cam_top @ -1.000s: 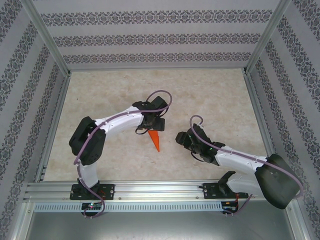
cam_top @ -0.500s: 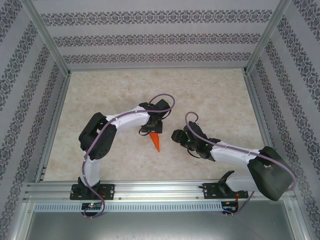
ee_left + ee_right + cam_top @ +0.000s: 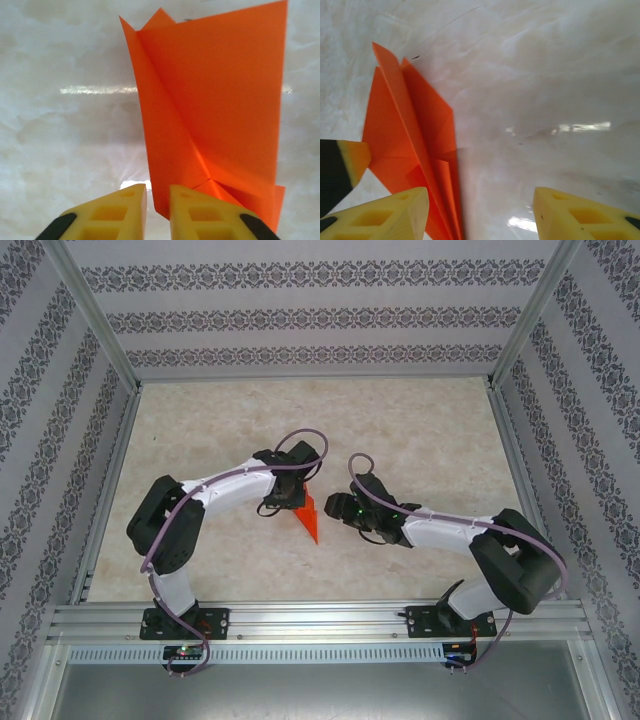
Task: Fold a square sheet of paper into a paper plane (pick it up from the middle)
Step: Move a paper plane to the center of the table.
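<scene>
On my overhead feed the left arm (image 3: 215, 488) pushes its elbow out to the left. Its forearm runs rightward over the table (image 3: 430, 430) with the wrist tipped down. That puts the left gripper (image 3: 289, 502) at the wide far end of the plane (image 3: 309, 520).

The right arm (image 3: 450, 532) has its elbow far out to the right and reaches leftward, low over the table. The right gripper (image 3: 342, 508) is just beside the plane's right edge.

The plane is mid-table between the 2 grippers, nose toward the bases.

From the left wrist, the 2 fingers (image 3: 120, 215) are set narrow with a thin slit between them. The plane's near corner sits in that slit, but I cannot tell whether they pinch it.

From the right wrist, the 2 fingers (image 3: 390, 215) stand wide apart and hold nothing. The plane is just beside 1 of them, its centre fold raised.
</scene>
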